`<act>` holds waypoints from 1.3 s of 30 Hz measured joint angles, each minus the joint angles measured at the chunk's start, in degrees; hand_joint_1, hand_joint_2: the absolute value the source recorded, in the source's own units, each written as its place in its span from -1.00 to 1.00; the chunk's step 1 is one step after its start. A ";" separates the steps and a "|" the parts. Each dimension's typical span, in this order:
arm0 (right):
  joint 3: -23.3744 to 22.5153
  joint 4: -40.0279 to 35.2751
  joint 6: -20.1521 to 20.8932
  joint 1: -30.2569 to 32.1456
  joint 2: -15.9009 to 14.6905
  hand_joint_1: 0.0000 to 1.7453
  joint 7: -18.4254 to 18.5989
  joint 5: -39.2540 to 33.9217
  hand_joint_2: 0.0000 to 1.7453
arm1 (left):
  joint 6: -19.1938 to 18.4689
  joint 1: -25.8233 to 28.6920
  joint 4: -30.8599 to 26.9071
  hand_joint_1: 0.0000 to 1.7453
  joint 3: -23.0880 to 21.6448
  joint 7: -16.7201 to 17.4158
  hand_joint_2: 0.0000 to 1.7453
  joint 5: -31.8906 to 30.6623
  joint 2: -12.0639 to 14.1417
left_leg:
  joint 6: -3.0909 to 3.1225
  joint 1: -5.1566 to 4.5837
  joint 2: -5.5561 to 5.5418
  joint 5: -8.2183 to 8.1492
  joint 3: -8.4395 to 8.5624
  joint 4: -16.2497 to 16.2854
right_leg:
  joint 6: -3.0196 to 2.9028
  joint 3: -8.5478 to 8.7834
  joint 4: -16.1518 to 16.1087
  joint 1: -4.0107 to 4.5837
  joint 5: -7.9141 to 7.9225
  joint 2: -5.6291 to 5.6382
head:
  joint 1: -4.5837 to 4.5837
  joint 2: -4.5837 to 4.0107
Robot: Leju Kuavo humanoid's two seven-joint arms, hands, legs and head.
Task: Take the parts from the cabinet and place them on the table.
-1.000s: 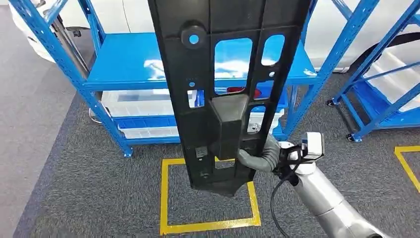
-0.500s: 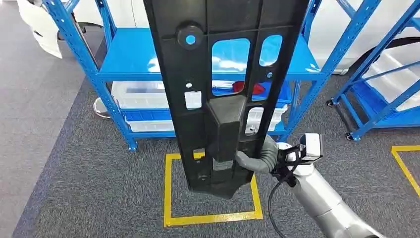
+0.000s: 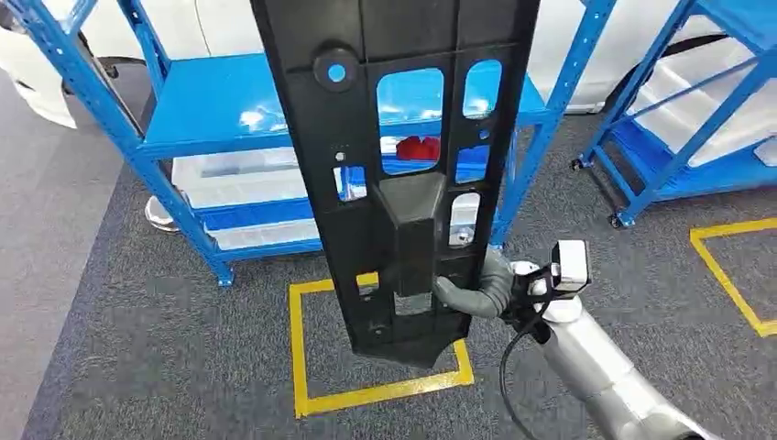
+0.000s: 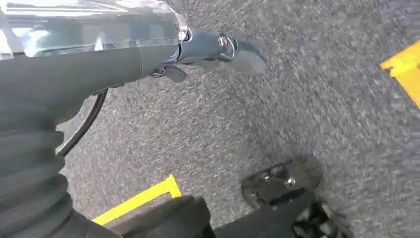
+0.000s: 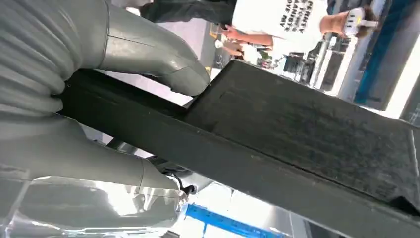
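Grey carpet (image 3: pixel 137 367) marked with a yellow taped square (image 3: pixel 302 367) spreads below blue steel shelving (image 3: pixel 183 119), whose lower tiers at left of centre hold clear plastic bins (image 3: pixel 238 179). A second blue rack (image 3: pixel 678 119) stands at the upper right, with another yellow floor marking (image 3: pixel 733 275) below it.

Centre frame, a long black plastic panel (image 3: pixel 394 165) stands upright, running from the top edge down over the taped square. It is a moulded part, matt and ribbed, pierced by rounded windows through which the blue shelf and something red show, with a round boss near the top and a raised block at mid-height. The wrist view shows a fine pebbled grain on its face.

Just right of it, the right hand (image 3: pixel 476 293) grips the panel's right edge, thumb (image 5: pixel 163 67) on one face and fingers (image 5: pixel 89 158) wrapped behind, closed firmly on it. The silver arm (image 3: pixel 605 376) rises from the lower right corner.

The left hand (image 4: pixel 218 49) hangs over the carpet with nothing in it; its fingers are spread fully open.

With the panel out of the shelving, the carry to the table appears under way. A tall piece held low will tend to lever over, so it calls for a tight grip, slow turns and a vertical panel clear of the rack posts.
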 joint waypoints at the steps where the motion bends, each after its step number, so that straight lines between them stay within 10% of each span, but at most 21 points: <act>1: 0.02 0.00 -0.02 -0.11 0.00 1.00 0.06 -0.19 1.00 | -0.02 -0.02 0.00 -1.00 0.00 -0.02 1.00 -0.04 0.00 | -0.29 0.12 -0.63 -2.50 -1.98 4.55 | -0.21 -0.34 -0.02 0.00 0.26 0.30 | 0.00 0.00; 4: 0.04 0.02 -0.02 0.25 -0.02 1.00 0.39 -0.44 1.00 | -0.02 0.38 0.00 -1.00 0.00 0.11 1.00 -0.22 0.00 | -0.71 0.36 -0.71 -6.09 -6.02 14.29 | -0.05 -1.16 0.24 -0.03 0.69 2.01 | 0.00 0.00; 7: 0.04 0.04 0.00 0.46 -0.02 1.00 0.46 -0.48 1.00 | -0.02 0.38 0.00 -1.00 0.00 0.11 1.00 -0.26 0.02 | -0.66 0.79 -1.26 -0.33 -0.57 4.34 | 0.33 -1.56 0.74 -0.18 0.93 3.97 | 0.00 0.00; 9: 0.02 0.04 0.00 0.41 -0.07 1.00 0.46 -0.57 1.00 | -0.02 0.38 0.00 -1.00 0.00 0.11 1.00 -0.37 0.07 | -0.47 1.41 -6.73 1.16 2.99 -2.78 | 0.84 -2.08 1.40 -0.17 0.94 5.07 | 0.00 0.00; 10: 0.02 0.02 0.00 0.27 -0.06 1.00 0.50 -0.59 1.00 | -0.02 0.47 0.00 -1.00 0.00 0.11 1.00 -0.39 0.07 | -0.21 1.60 -6.83 1.29 2.70 -3.40 | 1.19 -2.62 1.99 -0.14 1.09 5.85 | 0.00 0.00; 14: -0.22 0.04 -0.02 0.55 -0.06 1.00 0.50 -0.63 1.00 | -0.07 0.25 0.00 -1.00 -0.11 0.13 1.00 -0.41 -0.09 | 1.53 1.42 -3.99 2.31 2.75 -3.87 | 2.76 -3.66 1.43 -0.56 1.96 7.39 | 0.00 0.00; 16: -0.37 0.02 0.00 0.37 0.15 1.00 0.48 -0.68 1.00 | -0.07 -0.04 0.00 -1.00 -0.11 0.11 1.00 -0.42 -0.07 | 1.99 1.37 -2.91 2.62 2.57 -4.02 | 3.10 -5.52 5.99 -0.41 -1.52 3.61 | 0.00 0.00; 18: -0.42 0.04 0.00 0.59 0.31 1.00 0.48 -0.68 1.00 | -0.07 0.18 0.00 -1.00 -0.09 0.11 1.00 -0.41 -0.02 | 2.03 1.10 -1.36 2.64 2.33 -3.99 | 3.42 -9.87 16.38 -0.61 -6.24 2.41 | 0.00 0.00; 20: -0.42 0.11 0.00 0.88 0.31 1.00 0.50 -0.68 1.00 | -0.04 0.20 0.00 -1.00 -0.09 0.13 1.00 -0.39 0.00 | 2.04 0.97 -0.04 2.64 2.16 -3.93 | 3.45 -11.06 19.86 -0.63 -6.77 2.20 | 0.00 0.00; 23: -0.55 0.11 0.00 0.81 0.31 1.00 0.48 -0.70 1.00 | -0.07 0.00 0.00 -1.00 -0.11 0.11 1.00 -0.42 -0.09 | 1.95 0.65 1.85 2.57 2.42 -3.92 | 2.37 -3.16 6.54 -0.26 -0.52 0.61 | 0.00 0.00; 25: -0.70 0.09 0.00 0.47 0.33 1.00 0.50 -0.70 1.00 | -0.04 -0.06 0.00 -1.00 -0.11 0.11 1.00 -0.39 -0.13 | 1.57 0.07 2.90 2.39 2.30 -3.73 | 1.37 -0.56 1.10 1.07 -0.81 -3.10 | 0.02 0.00; 29: -0.90 0.09 0.00 0.66 0.35 1.00 0.48 -0.81 1.00 | -0.04 -0.27 0.00 -1.00 -0.13 0.11 1.00 -0.42 -0.13 | 0.48 -0.11 5.01 2.01 2.30 -3.78 | -0.01 -0.90 0.49 0.28 0.06 -0.42 | 0.00 0.00; 31: -0.90 0.09 0.04 0.49 0.00 1.00 0.46 -0.94 1.00 | -0.02 -0.34 0.00 -1.00 -0.13 0.11 1.00 -0.42 -0.11 | -0.15 0.30 0.47 -0.74 0.92 0.09 | -0.38 -0.84 0.20 0.24 0.31 0.25 | 0.00 0.00; 34: -0.90 0.09 0.35 0.90 0.00 1.00 0.46 -1.40 1.00 | -0.09 0.09 0.00 -1.00 -0.11 0.52 1.00 -0.42 -0.13 | -0.71 0.52 -0.88 -6.38 -5.15 12.99 | -0.68 -1.21 0.33 0.28 0.48 2.14 | 0.00 0.00; 37: -0.81 0.11 1.16 1.37 0.00 1.00 0.46 -1.64 1.00 | 0.02 0.36 0.00 -1.00 -0.11 0.63 1.00 -0.04 -0.13 | -0.90 0.84 -1.05 -1.65 -3.04 8.16 | -0.49 -1.34 0.87 0.15 0.46 4.36 | 0.00 0.00; 39: -0.72 0.11 2.03 1.33 -0.02 1.00 0.44 -1.97 1.00 | 0.41 0.66 0.00 -1.00 -0.04 0.33 1.00 0.68 -0.09 | -0.82 1.37 -4.58 2.87 1.59 -2.08 | -0.03 -1.54 1.61 0.01 0.15 5.69 | 0.00 0.00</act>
